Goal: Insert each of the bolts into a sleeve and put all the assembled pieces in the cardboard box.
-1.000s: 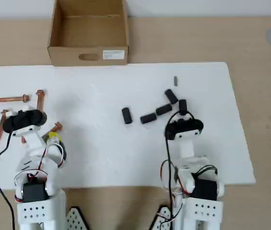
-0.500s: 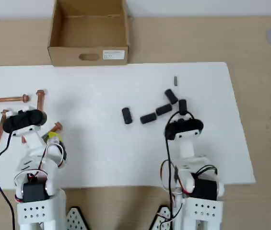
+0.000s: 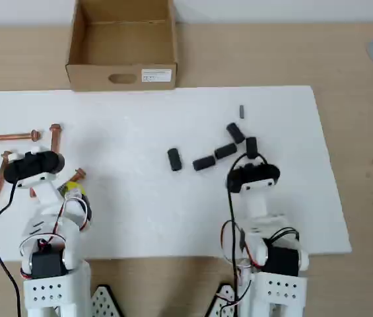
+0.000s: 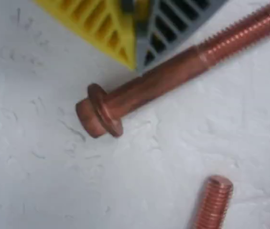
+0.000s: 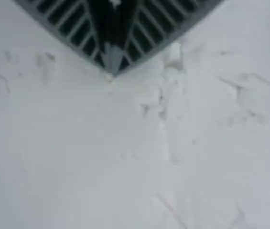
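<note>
Copper bolt (image 4: 173, 78) lies at the left gripper's (image 4: 135, 61) closed, empty tips; right gripper (image 5: 110, 69) likewise closed, empty. Pickup stage: jaws must open, then straddle it.

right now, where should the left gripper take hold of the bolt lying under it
The bolt is probably best gripped on its smooth shank, between the flanged head and the threads. Come straight down from above with the jaws across the shaft: it lies flat on the mat, so only its two sides are free, and the plain round stretch should seat evenly.
</note>
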